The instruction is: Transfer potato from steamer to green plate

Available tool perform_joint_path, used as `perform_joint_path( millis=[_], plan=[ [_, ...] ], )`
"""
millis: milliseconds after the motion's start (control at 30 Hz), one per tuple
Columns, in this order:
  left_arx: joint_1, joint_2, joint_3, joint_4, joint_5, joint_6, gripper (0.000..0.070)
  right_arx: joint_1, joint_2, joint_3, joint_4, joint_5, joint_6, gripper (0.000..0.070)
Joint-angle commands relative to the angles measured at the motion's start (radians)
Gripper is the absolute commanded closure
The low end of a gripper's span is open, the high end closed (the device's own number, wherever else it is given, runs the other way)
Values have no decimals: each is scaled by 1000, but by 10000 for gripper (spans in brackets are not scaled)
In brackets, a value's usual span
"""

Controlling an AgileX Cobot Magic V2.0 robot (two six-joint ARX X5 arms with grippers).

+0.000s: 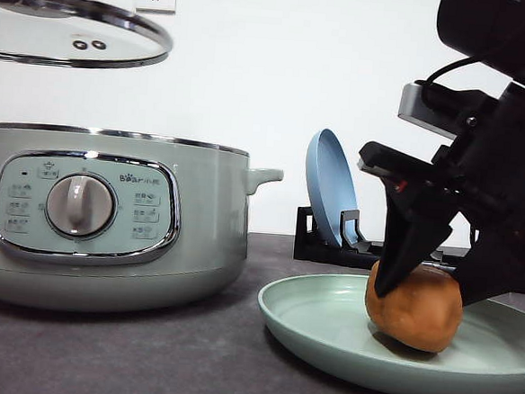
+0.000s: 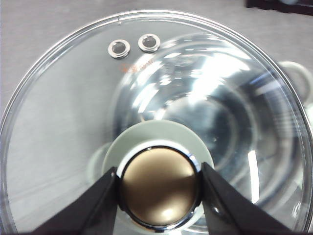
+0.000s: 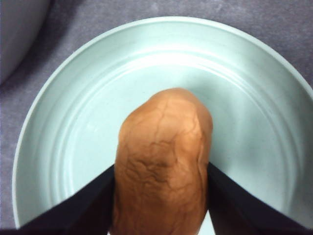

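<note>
The right gripper has its black jaws clamped on either side of the potato, which we see resting on the floor of the green plate, near the plate's centre. The left gripper has its jaws clamped on the lid knob and holds the glass lid in the air above the steamer.

We judge the transfer nearly done: the potato is out of the steamer and touches the plate; what is left is to part the jaws and lift away, and probably to set the lid back.

The potato is a lumpy oval with orange-brown skin crossed by fine cracks. The plate is wide, shallow, matte mint-green, with a raised rim and faint concentric rings. The steamer is pale sage with a chrome rim, a dial and buttons. A blue plate stands on edge in a black rack at the far side of the dark, grainy counter.
</note>
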Motion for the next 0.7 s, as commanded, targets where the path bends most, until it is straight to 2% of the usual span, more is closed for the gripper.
perform_joint_path(
  millis=[0,200,400,667],
  plan=[
    [-12,-4,29,33,12,8,697,13,21,4,-5,-3,11,336],
    [-52,-4,29,33,13,9,697,11,4,5,-5,-2,10,211],
    [-78,-2,29,36,13,9,697,10,-75,33,-18,10,1,208],
    [-112,33,29,68,13,8,697,10,-225,134,-130,61,-85,208]
  ],
)
